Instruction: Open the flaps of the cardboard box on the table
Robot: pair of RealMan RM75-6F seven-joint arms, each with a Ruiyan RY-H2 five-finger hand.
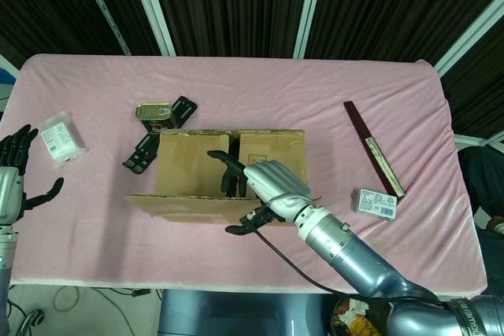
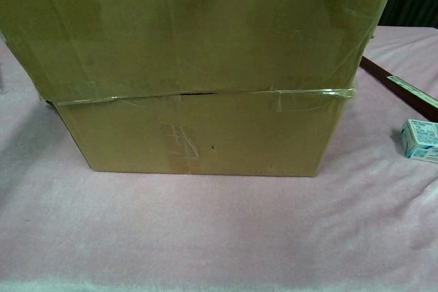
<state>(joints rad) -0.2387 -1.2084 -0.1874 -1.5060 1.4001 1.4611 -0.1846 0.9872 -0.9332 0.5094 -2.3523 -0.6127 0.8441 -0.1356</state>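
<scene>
The cardboard box [image 1: 228, 159] stands mid-table. Its long near flap [image 1: 185, 208] is swung out toward me and shows almost edge-on; in the chest view this near flap [image 2: 198, 25] leans over the front wall [image 2: 198, 135]. Two inner flaps [image 1: 272, 151] still lie shut across the top. My right hand [image 1: 264, 186] holds the near flap's edge, with fingers [image 1: 224, 171] on its inner side and the thumb on the outer side. Spread and empty, my left hand [image 1: 12, 175] hovers at the table's left edge. Neither hand appears in the chest view.
A tin can [image 1: 153, 110] and black clips [image 1: 142, 153] lie behind and left of the box. A white packet [image 1: 61, 138] sits far left. A dark strip [image 1: 372, 147] and a small carton [image 1: 376, 202] lie to the right; the chest view shows the same carton [image 2: 419, 139].
</scene>
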